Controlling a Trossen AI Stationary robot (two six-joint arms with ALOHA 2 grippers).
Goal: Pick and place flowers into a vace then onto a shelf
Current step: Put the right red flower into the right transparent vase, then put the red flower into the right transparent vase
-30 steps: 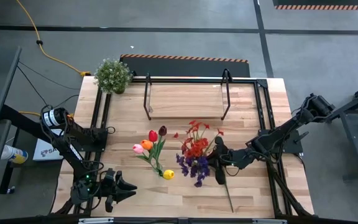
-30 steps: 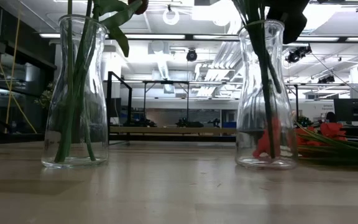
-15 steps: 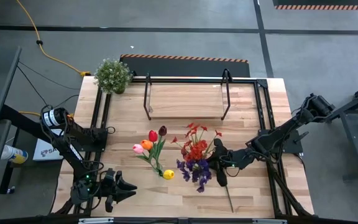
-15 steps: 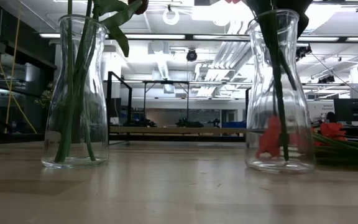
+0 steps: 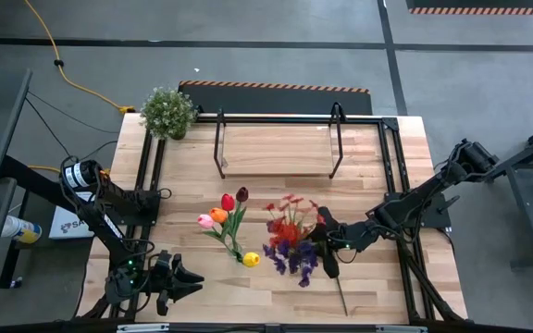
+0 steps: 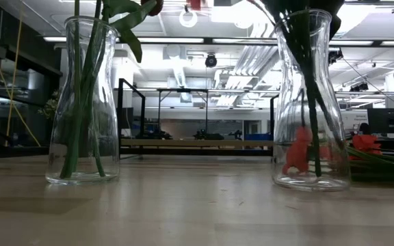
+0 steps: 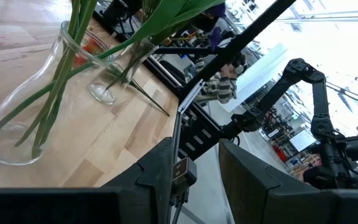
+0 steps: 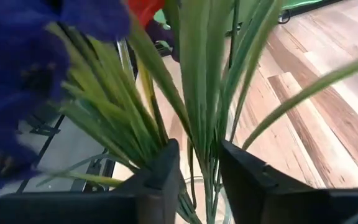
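Right gripper (image 5: 325,242) sits mid-table, right of centre, right up against the bouquet of red and purple sprays (image 5: 291,242). Wrist cam: its fingers (image 8: 160,177) stand a little apart, with green stems and leaves (image 8: 207,93) and the glass rim between them. Can't tell if they actually pinch anything.

That bouquet stands in a clear glass vase (image 6: 311,109), upright on the tabletop. In the low view stems run down inside it and something red shows through the glass near the base. One loose stem (image 5: 340,294) lies flat on the table just in front of the right gripper.

Second vase (image 6: 83,102), left of the first and well apart from it, holds the tulips (image 5: 225,215): red, orange, pink, maroon, plus a yellow one (image 5: 251,259) hanging low toward the front. Upright, nothing touching it.

Left gripper (image 5: 185,279) is parked at the front-left corner of the table, near the tulip vase but clear of it. Fingers (image 7: 161,167) partly spread, nothing between them.

Shelf (image 5: 276,148) is at the back of the table, light-wood board on a black frame, behind both vases. Bushy green potted plant (image 5: 167,112) stands at the back-left corner.
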